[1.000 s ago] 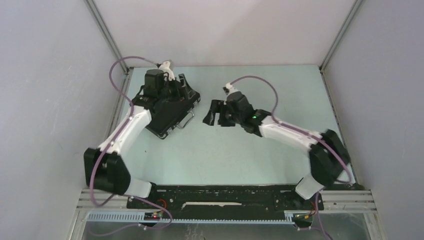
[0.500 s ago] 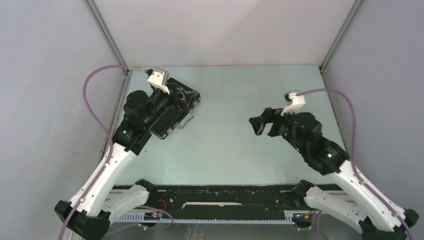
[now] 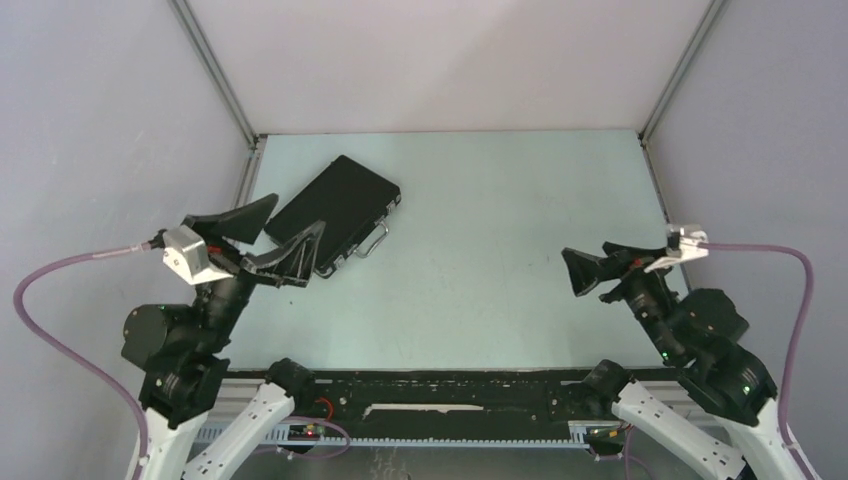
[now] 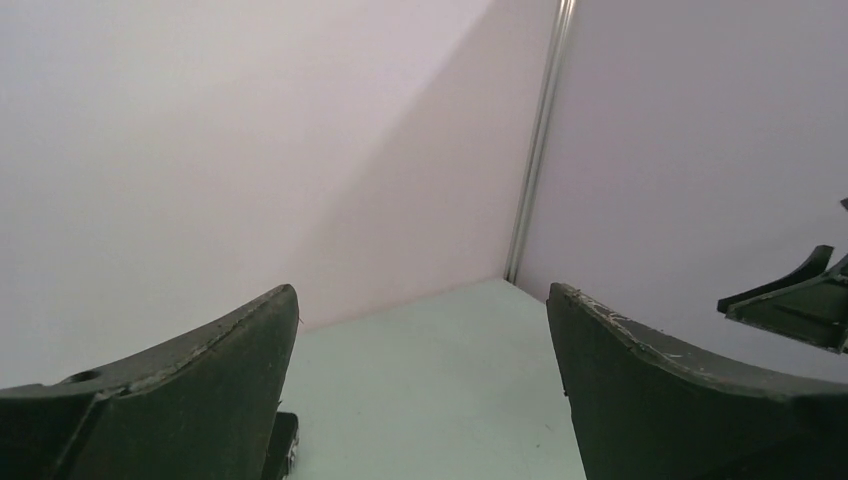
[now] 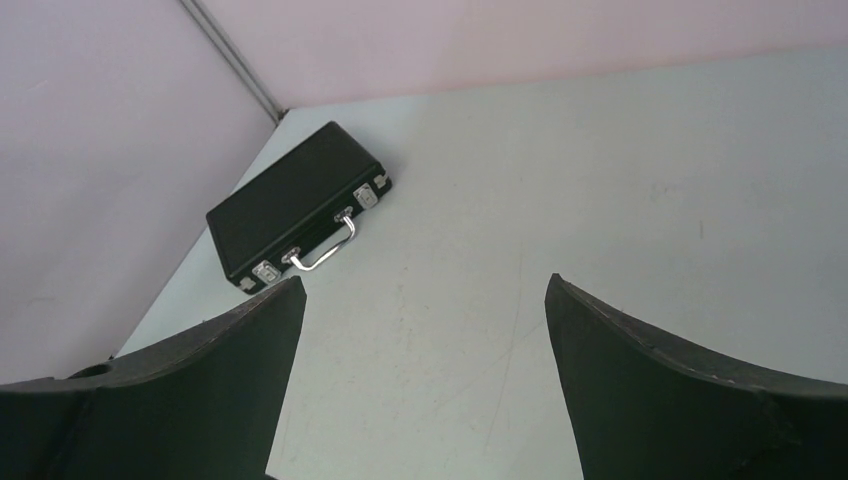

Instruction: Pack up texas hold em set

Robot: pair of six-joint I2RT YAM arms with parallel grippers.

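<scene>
Case (image 3: 335,210) long axis near-left–far-right, handle (image 3: 372,240) rightward; L fingers (image 3: 236,220), R fingers (image 3: 582,272) spread, empty.

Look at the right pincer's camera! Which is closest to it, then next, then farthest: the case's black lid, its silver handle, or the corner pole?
From the right pincer:
1. silver handle, on the near edge, ahead left.
2. black lid, just behind the handle.
3. corner pole, farthest back, upper left.

I can read no text, label, brand or number in any of my views. The black case (image 3: 335,205) looks plain from here.
</scene>
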